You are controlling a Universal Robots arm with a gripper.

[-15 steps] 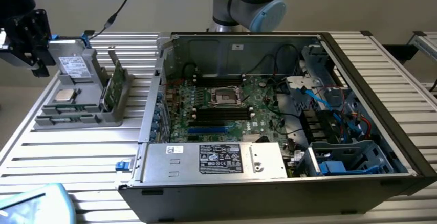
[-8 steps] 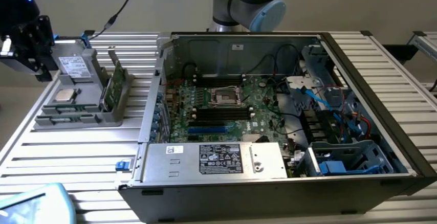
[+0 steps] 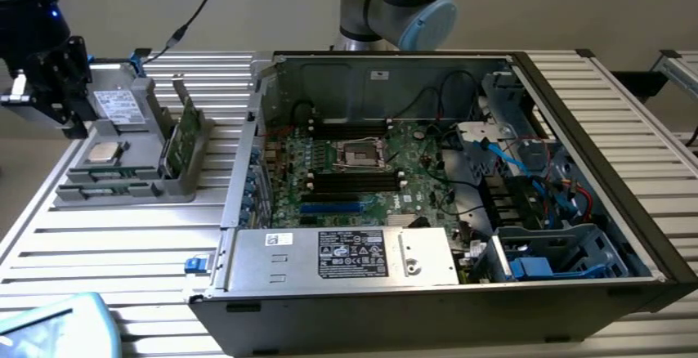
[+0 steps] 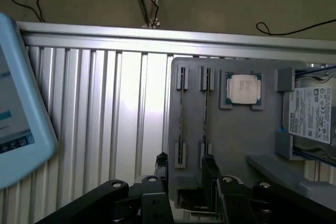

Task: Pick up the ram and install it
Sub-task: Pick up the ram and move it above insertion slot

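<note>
Ribbed aluminium tabletop (image 4: 105,119), seen from the wrist, with my hand (image 4: 185,174) at the near end of a grey plastic tray (image 4: 236,145). Its black fingers (image 4: 210,169) stand apart and hold nothing. The ram (image 4: 181,121) sits on edge in a clipped slot of the tray, in line with the gap between them. A second stick (image 4: 205,116) stands just beside it, in line with one finger.

Risk, as I judge it: a descent slightly off centre would land that finger on the neighbouring stick or the slot's clips, and a thin, hard board edge may tilt or slip in the grip.

Farther out lie the square metal-capped processor (image 4: 243,88), the labelled hard drive (image 4: 312,114) and, in the exterior view, the open steel case (image 3: 327,88) with its black motherboard slots (image 3: 346,180).
</note>
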